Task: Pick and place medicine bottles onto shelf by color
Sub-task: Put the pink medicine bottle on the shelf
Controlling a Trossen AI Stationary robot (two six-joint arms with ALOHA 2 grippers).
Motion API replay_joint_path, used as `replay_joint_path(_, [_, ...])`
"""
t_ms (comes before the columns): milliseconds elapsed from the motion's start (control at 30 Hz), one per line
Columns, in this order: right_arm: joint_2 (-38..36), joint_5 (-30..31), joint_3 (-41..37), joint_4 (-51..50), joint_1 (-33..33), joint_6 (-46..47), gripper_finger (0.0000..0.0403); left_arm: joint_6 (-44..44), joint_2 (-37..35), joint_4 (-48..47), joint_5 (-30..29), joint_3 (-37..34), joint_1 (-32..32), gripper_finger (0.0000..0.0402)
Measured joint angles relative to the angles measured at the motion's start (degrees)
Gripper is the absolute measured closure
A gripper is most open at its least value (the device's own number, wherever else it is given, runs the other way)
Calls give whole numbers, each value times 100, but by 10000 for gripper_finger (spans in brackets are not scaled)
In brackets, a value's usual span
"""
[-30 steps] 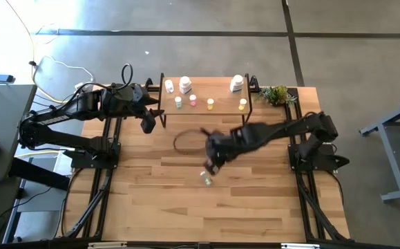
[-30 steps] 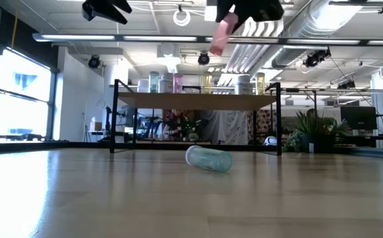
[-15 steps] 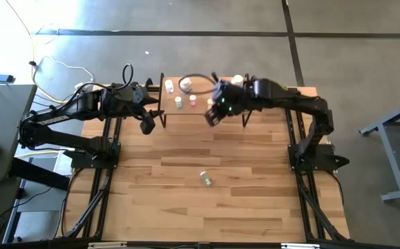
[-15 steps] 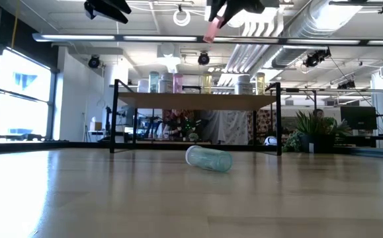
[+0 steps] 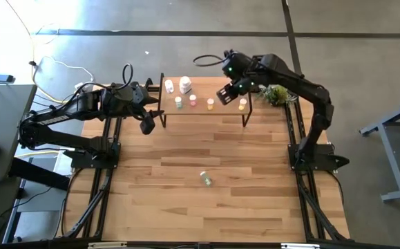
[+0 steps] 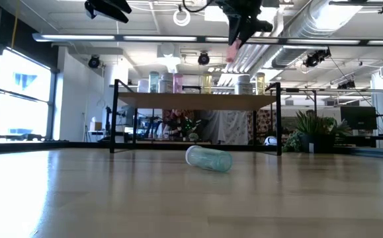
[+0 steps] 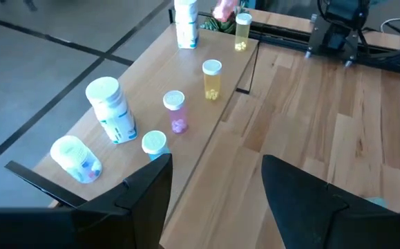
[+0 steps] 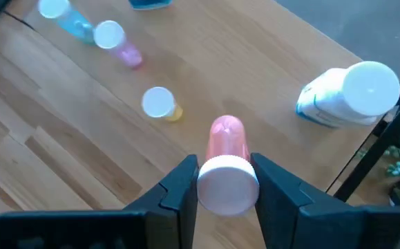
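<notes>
My right gripper [image 5: 225, 93] hovers over the shelf [image 5: 203, 111], shut on a pink bottle [image 8: 226, 142] that also shows high up in the low view [image 6: 233, 49]. On the shelf's top stand white bottles [image 5: 185, 85], a pale green one [image 5: 179, 102], a pink one [image 5: 193, 101] and two yellow ones [image 5: 210, 104]. Another pale green bottle [image 5: 206, 179] lies on its side on the table, nearer than the shelf [image 6: 198, 100]. My left gripper [image 5: 147, 124] hangs open in the air by the shelf's left end [image 7: 217, 166]. My right gripper pinches the pink bottle between its two fingers [image 8: 186, 183] at the white cap end [image 8: 227, 185]. The fingers slant down from above, and the bottle's pink body points onward past the fingertips. The bottle is lifted clear above the shelf top and hangs tilted.
A small green plant [image 5: 275, 93] stands at the table's far right corner, beside the shelf's right end. A large white bottle [image 8: 355, 93] stands on the shelf to the right of the held bottle. Bare tabletop [image 5: 186, 207] spreads near the lying green bottle.
My right gripper carried the pink bottle from above the table's middle toward the far edge and a little to the right, ending over the shelf. The bottle stayed in the hold. The green bottle on the table and my left arm kept still.
</notes>
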Motion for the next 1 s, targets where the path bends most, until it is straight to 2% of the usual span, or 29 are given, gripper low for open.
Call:
replay_joint_path(367, [463,-540,-4,-396,-483,-1198,299,-284,123,108,-12,0,0,188])
replay_joint_path(1000, [1055,-533,-11,-553,-483,-2561,299,-505,882,743,-212,0,0,188])
